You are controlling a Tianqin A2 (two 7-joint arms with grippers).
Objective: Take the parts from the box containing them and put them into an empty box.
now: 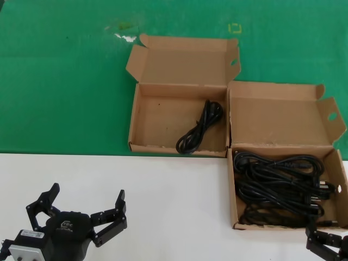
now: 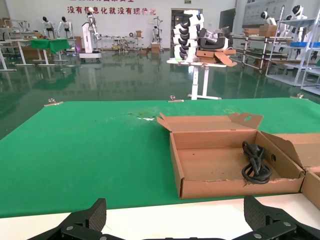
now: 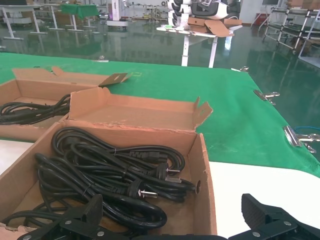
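Note:
Several black power cords (image 1: 283, 185) lie piled in the right-hand cardboard box (image 1: 234, 190), lid open; they also show in the right wrist view (image 3: 110, 170). The twin box (image 1: 163, 147), with a chipped front rim (image 2: 225, 187), stands to its left on the green mat and holds one looped cord (image 1: 200, 128) (image 2: 256, 162). My right gripper (image 3: 172, 207) is open and empty, just in front of the full box's near corner (image 3: 206, 185), at the bottom right of the head view (image 1: 326, 244). My left gripper (image 1: 86, 194) (image 2: 175, 215) is open and empty over the white table, well left of both boxes.
A green mat (image 1: 65, 81) covers the far half of the table and white tabletop (image 1: 174, 206) the near half. The mat has a torn white patch (image 1: 126, 37) and a yellow square mark (image 1: 235, 27). Metal clips (image 3: 297, 135) grip the table's right edge.

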